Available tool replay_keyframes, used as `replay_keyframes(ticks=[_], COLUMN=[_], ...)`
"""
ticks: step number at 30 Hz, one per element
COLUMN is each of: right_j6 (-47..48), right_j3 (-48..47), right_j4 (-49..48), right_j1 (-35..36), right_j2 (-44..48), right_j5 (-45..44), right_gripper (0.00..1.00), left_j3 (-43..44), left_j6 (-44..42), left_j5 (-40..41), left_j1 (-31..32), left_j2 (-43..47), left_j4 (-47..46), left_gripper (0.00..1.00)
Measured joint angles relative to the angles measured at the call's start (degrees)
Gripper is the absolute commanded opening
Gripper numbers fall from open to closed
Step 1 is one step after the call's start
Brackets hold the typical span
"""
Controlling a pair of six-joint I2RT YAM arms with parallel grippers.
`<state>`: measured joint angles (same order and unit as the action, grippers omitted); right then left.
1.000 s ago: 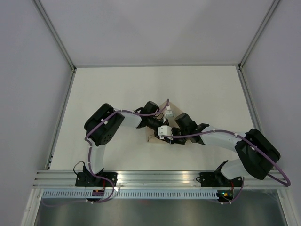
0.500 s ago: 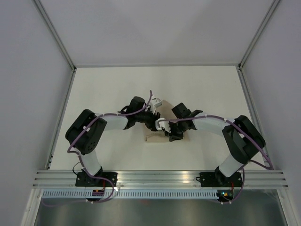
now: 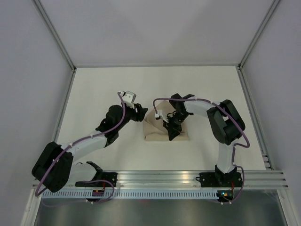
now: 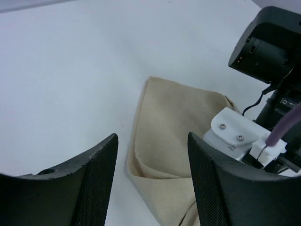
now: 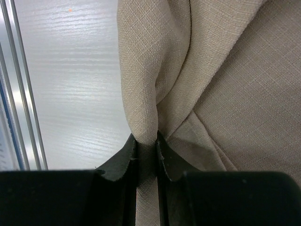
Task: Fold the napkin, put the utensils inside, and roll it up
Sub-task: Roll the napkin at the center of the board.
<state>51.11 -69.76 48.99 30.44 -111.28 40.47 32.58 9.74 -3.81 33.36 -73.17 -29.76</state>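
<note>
The napkin (image 3: 156, 129) lies on the white table (image 3: 211, 89) as a folded beige bundle, and both arms reach in toward it from opposite sides.

The right gripper (image 3: 171, 130) sits on the napkin's right part, over the cloth. In the right wrist view its two dark fingers are pressed together on a raised fold of the napkin (image 5: 225, 70). The fold is pinched thin between the tips of the right gripper (image 5: 146, 143), and the fabric bulges above the pinch before spreading into flat layers to the right of it. A diagonal folded edge crosses those layers.

The left gripper (image 3: 139, 114) is at the napkin's upper left corner, just beside the cloth. In the left wrist view the fingers of the left gripper (image 4: 151, 141) stand well apart with nothing between them, and the napkin (image 4: 174, 113) shows through the gap. From there the cloth looks doubled, with one layer lapped over another near its lower edge. The white and black parts of the right arm (image 4: 263, 52) stand over the napkin's far side.

From above the napkin seems to be roughly four-sided, wider at its near edge, though the right arm covers part of it and the outline is not certain. Whether anything lies inside the folds cannot be told.
</note>
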Motion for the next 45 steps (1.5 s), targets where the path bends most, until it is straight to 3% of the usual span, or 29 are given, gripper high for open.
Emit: replay_keyframes(ticks=[6, 11, 20, 26, 39, 45], right_j6=[-0.42, -0.79, -1.73, -1.75, -1.6, -1.46], right_j3=[-6.4, -9.49, -11.1, -12.2, -13.75, -14.34], right_j4=[7.21, 10.69, 13.31, 14.8, 17.25, 18.23], right_j1=[-1.22, -1.99, -2.99, -3.61, -5.03, -5.33], right_j2=[-5.81, -8.9, -11.54, -13.03, -15.34, -16.22], right_j5=[2.14, 3.61, 6.43, 7.61, 9.92, 10.64], right_gripper=[0.01, 0.01, 0.01, 0.0, 0.0, 0.0], left_j3=[-13.53, -16.61, -16.28, -10.01, -2.54, -0.76], left_j6=[-1.01, -8.94, -25.73, -35.15, -42.84, -43.36], left_j5=[11.15, 17.33, 20.46, 20.11, 14.32, 12.74], left_j1=[1.68, 10.58, 24.94, 32.17, 33.51, 32.39], left_j2=[12.2, 15.93, 1.73, -11.43, -22.4, -25.42], left_j4=[-6.8, -11.13, -16.0, -15.23, -11.15, -10.91], left_gripper=[0.65, 0.65, 0.68, 0.69, 0.72, 0.69])
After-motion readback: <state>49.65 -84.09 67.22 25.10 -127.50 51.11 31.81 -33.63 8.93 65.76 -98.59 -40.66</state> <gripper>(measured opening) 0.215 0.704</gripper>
